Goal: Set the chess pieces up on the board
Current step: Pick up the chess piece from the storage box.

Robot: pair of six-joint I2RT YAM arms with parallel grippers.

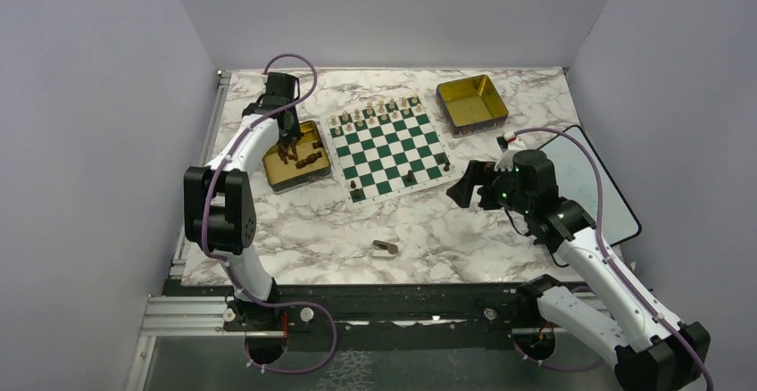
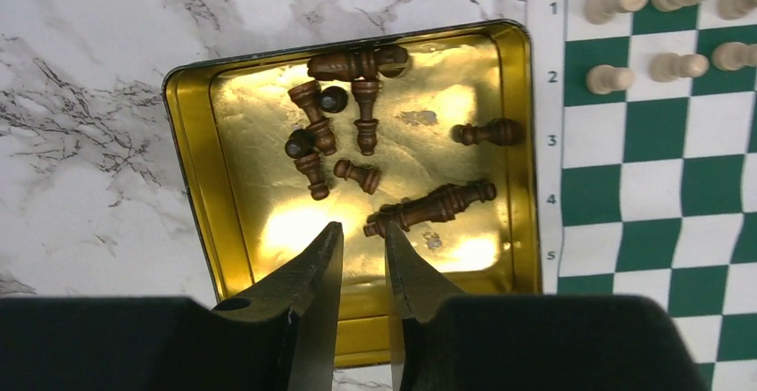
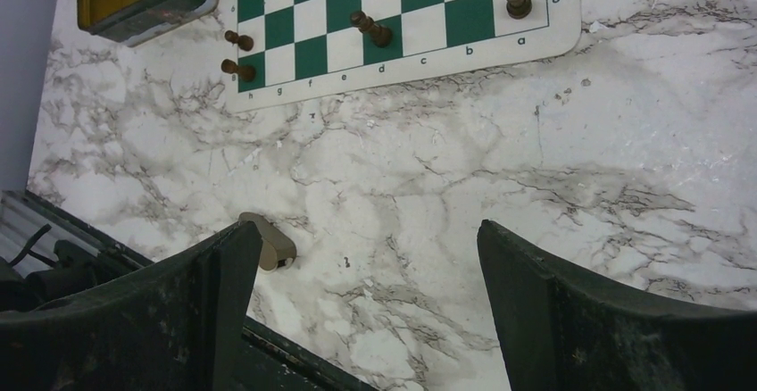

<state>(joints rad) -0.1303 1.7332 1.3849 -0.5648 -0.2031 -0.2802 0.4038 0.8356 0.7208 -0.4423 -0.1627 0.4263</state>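
Note:
The green-and-white board (image 1: 386,150) lies mid-table, with pale pieces along its far rows and a few dark chess pieces (image 1: 409,177) on its near rows. Several more dark chess pieces (image 2: 357,96) lie toppled in a gold tin (image 2: 192,168) left of the board (image 2: 678,168). My left gripper (image 2: 361,230) hangs over that tin, open by a narrow gap. The top of a long dark piece (image 2: 437,205) lies right by its right fingertip. My right gripper (image 3: 370,248) stands wide open over bare marble, near the board's (image 3: 393,7) near right corner, holding nothing.
A second gold tin (image 1: 471,103) stands at the back right of the board. A small tan object (image 1: 385,248) lies on the marble near the front edge, beside my right gripper's left finger (image 3: 223,284). A clear sheet (image 1: 589,177) lies at the table's right side.

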